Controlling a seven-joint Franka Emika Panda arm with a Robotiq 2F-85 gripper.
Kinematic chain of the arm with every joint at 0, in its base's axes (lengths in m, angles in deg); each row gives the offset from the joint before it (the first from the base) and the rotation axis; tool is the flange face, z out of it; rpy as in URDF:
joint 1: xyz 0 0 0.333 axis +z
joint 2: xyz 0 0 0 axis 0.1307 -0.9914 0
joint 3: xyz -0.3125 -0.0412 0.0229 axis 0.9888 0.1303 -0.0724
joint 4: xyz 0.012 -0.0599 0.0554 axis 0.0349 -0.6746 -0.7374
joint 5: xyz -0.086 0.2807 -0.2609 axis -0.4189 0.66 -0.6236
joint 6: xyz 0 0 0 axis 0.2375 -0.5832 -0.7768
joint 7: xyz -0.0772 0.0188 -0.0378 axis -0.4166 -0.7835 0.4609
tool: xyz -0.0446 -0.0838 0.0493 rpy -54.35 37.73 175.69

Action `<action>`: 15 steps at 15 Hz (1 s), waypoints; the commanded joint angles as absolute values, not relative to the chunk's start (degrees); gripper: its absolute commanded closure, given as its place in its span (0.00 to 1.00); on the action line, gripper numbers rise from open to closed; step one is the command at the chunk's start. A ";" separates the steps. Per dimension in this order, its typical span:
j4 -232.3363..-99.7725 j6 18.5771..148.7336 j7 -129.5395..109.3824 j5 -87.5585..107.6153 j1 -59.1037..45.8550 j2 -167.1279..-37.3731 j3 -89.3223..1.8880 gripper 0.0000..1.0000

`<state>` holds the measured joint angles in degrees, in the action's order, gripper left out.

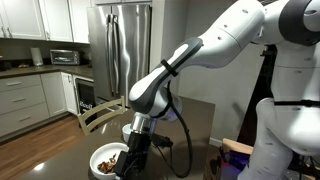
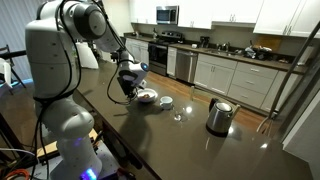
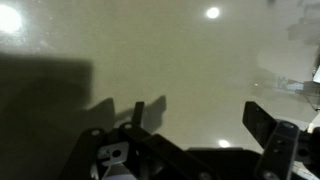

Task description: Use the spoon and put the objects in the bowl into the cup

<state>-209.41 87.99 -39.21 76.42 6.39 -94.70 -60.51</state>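
My arm (image 1: 230, 35) is built of rounded white shells, with darker grey bands at the joints (image 1: 150, 95). A thin black cable (image 1: 185, 120) hangs in a loop along its lower part. My claw (image 3: 197, 112) is all black, with 2 flat, blocky fingers (image 3: 268, 128) and a pale metal piece showing at its root. My base (image 2: 91, 167) is a bulky, smooth white column.

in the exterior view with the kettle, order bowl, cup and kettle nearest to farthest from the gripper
1. bowl, right beside the gripper
2. cup, just past the bowl
3. kettle, far along the table
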 commanded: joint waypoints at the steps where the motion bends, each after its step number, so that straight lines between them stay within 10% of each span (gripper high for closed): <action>1: -207.18 88.81 -39.75 73.76 6.12 -98.10 -60.61 0.00; 15: -207.62 96.30 -31.13 48.07 5.13 -100.34 -60.06 0.00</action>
<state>-207.70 94.83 -35.32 52.29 6.02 -100.41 -59.52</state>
